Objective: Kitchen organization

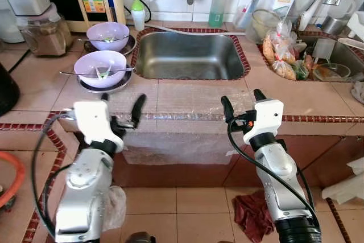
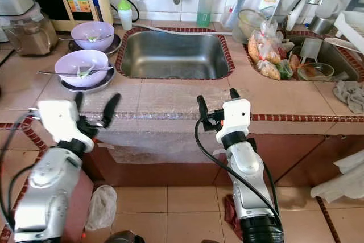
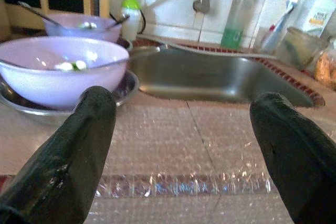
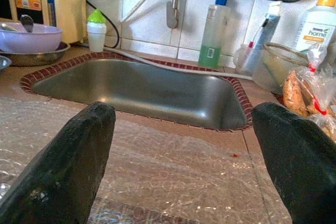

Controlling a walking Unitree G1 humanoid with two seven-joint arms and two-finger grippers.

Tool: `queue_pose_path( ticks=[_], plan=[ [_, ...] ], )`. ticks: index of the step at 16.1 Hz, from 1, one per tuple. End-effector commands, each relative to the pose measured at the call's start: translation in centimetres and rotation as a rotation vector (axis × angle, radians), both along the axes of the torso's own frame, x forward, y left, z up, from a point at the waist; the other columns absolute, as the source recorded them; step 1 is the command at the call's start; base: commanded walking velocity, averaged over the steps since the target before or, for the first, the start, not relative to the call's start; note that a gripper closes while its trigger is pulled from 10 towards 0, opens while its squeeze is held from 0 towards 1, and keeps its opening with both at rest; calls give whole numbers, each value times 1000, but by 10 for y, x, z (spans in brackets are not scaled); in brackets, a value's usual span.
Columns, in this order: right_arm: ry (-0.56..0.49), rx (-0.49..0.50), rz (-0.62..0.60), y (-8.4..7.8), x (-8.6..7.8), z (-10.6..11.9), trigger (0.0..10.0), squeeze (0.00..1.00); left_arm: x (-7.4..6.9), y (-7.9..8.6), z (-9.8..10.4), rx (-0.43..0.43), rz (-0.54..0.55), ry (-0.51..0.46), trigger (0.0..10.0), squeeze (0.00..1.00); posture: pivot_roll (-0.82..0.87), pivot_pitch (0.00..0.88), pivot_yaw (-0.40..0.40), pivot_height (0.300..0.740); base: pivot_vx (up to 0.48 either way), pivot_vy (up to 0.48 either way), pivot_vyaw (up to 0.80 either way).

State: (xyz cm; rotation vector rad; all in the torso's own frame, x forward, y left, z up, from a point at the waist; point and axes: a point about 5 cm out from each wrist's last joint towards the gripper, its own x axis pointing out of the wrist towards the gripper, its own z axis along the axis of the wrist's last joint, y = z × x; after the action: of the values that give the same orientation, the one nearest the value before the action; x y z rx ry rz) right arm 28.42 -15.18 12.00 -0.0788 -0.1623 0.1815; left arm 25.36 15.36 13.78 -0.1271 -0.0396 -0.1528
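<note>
Left gripper (image 1: 121,110) and right gripper (image 1: 243,104) spread, empty; advised: level approach (slowly) under lilac plastic bowl (image 1: 100,68) rim

A red rag (image 1: 253,213) lies on the tiled floor (image 1: 193,209) below the counter, a white plastic bag (image 2: 102,206) sits farther left, and an orange hose (image 1: 10,180) curls at the edge.

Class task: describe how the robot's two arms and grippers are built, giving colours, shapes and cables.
Both arms are silver, jointed metal segments ending in white boxy wrist housings. The left gripper and right gripper each have two long black tapering fingers. A black cable loops along each arm, with a small orange detail at the right wrist.
</note>
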Motion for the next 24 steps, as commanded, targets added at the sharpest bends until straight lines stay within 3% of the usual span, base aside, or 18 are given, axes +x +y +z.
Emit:
queue_pose_path(
  ticks=[1, 5, 10, 15, 23, 24],
  plan=[
    [4, -6, -20, -4, -1, -2, 10000, 0, 1, 1, -2, 27, -8, -2, 10000, 0, 25, 0, -24, 740, 0, 0, 0],
    [6, -39, 27, 5, -5, -6, 10000, 0, 6, -2, -1, 24, -16, -28, 10000, 0, 19, 0, -18, 740, 0, -339, 0],
    [-5, -50, 26, 2, -1, -2, 10000, 0, 8, -6, -1, 38, -27, -44, 10000, 0, 23, 0, -28, 740, 0, -422, 800],
    [-3, -50, 46, 9, -2, -3, 10000, 0, 7, 1, 0, 33, 49, -61, 10000, 0, 36, 0, -31, 740, 0, 0, 495],
    [-38, 1, 52, 11, 5, 5, 10000, 0, 11, 2, 20, 39, 68, -170, 10000, 0, 33, 0, -12, 740, 97, 0, 0],
    [-49, -33, 82, 14, 4, 6, 10000, 0, 10, 2, 19, 54, 69, -175, 10000, 0, 33, 0, -15, 740, 262, 0, 0]
  ],
)
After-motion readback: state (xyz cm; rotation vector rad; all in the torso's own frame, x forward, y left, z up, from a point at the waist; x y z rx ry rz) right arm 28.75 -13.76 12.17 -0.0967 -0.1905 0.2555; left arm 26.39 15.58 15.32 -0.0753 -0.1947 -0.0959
